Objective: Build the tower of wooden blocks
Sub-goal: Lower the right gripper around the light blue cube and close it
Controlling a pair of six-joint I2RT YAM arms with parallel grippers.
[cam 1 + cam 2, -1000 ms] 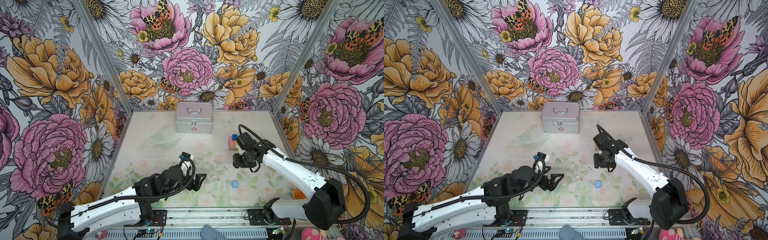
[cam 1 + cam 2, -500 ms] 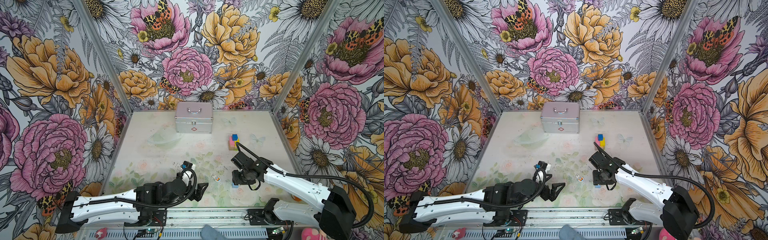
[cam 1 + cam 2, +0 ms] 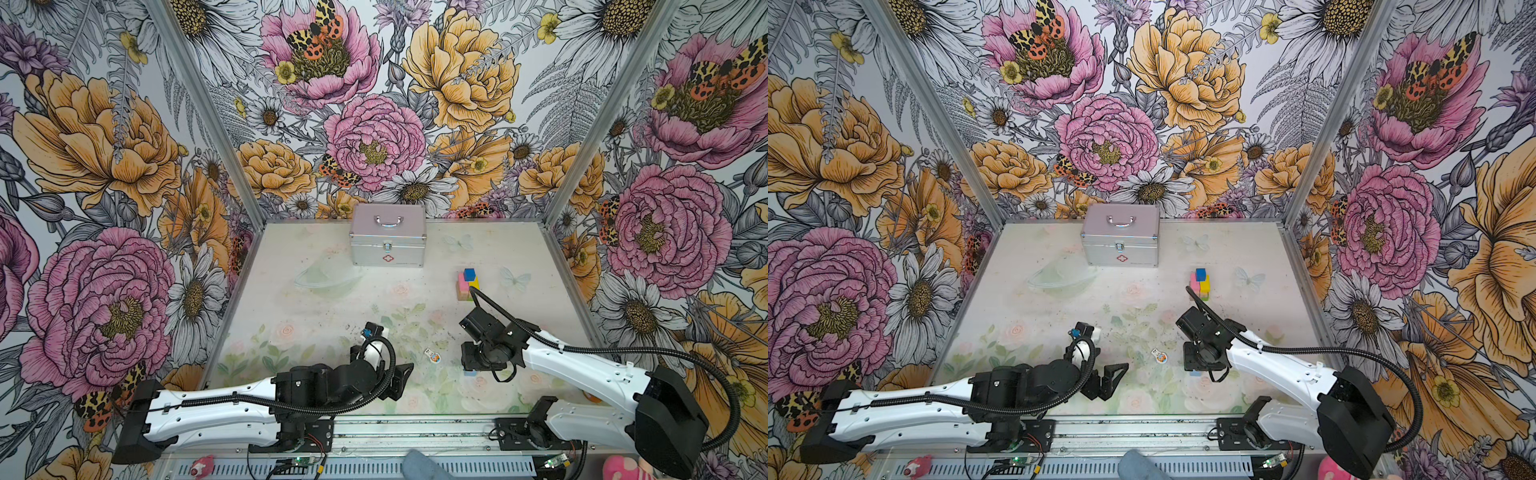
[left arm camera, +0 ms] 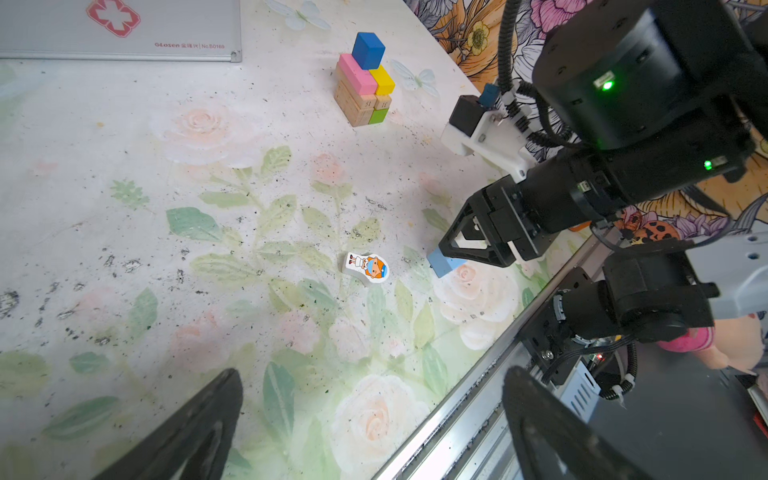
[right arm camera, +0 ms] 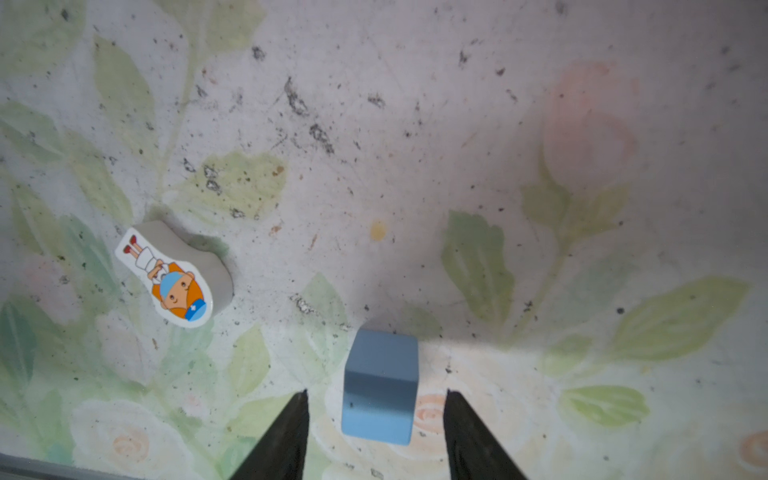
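The right gripper has its jaws apart astride the light blue cube on the bench, a gap on each side. The tower stands farther back. The left gripper has its jaws spread wide.

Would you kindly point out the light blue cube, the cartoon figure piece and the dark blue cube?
light blue cube (image 5: 380, 407), right wrist view, its larger visible face.
cartoon figure piece (image 5: 166, 278), right wrist view, its printed face.
dark blue cube (image 4: 365, 56), left wrist view, its near side.
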